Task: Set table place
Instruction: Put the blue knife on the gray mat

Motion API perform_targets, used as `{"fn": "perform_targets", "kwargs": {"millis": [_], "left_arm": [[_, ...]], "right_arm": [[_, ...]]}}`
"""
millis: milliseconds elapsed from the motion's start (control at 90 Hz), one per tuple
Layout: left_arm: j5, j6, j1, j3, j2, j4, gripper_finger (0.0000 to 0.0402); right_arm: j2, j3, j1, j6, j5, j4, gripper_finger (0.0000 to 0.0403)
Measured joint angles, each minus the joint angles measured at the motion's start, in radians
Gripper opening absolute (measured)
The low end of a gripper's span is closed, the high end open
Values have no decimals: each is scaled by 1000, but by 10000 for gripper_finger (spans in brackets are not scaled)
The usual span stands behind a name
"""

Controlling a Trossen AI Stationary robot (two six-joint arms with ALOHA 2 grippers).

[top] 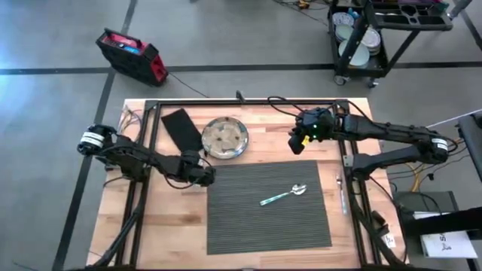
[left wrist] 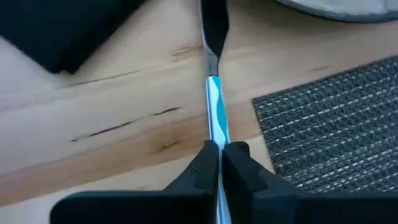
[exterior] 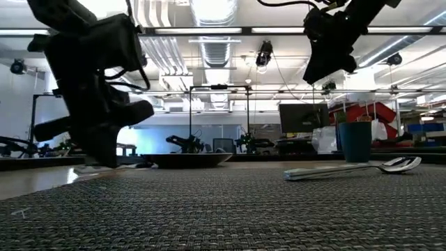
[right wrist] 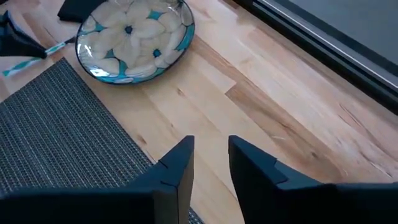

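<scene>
High view, surface (top: 248, 117): light wooden top inside a black tube frame; carries everything listed below.
Mat (top: 267, 207): large dark grey ribbed rectangle lying flat on the near middle of the surface, its far edge just short of the plate.
Left arm: reaches in from the left side, low over the wood, ending at the mat's far-left corner.
Right arm: reaches in from the right side, raised over bare wood beyond the mat's far-right corner.
Plate (top: 225, 138): round, blue rim with a pale flower pattern; on bare wood just beyond the mat, next to the napkin; off the mat.
Napkin (top: 181, 128): plain black cloth, on bare wood left of the plate, near the surface's far edge.
Left pincer (top: 205, 175): fingers (left wrist: 205, 163) pressed together on the utensil's handle, beside the mat's corner.
Right pincer (top: 297, 141): narrowly parted, holding nothing, clear of the wood; the low view shows it high above the mat.
Utensil (left wrist: 214, 106): blue-and-white striped handle with a thin metal blade end pointing toward the napkin and plate; held over wood just beside the mat; kind cannot be told.
Spoon (top: 284, 196): teal handle, metal bowl; lies aslant on the mat, right of its middle.
Fork (top: 341, 193): thin metal piece on bare wood along the right frame rail, beside the mat.
</scene>
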Motion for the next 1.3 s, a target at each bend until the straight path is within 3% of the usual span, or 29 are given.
{"fn": "perform_targets", "kwargs": {"millis": [522,756,911,1300], "left_arm": [[-40,176,0,150,-44,-63,1],[-44,111,24,129,13,-103,6],[-52,100,55,121,51,-78,39],[-61,119,80,120,137,-63,167]], "right_arm": [[0,0,0,0,20,-1,60],[0,0,0,0,21,-1,81],[0,0,0,0,21,-1,94],[0,0,0,0,21,-29,115]]}}
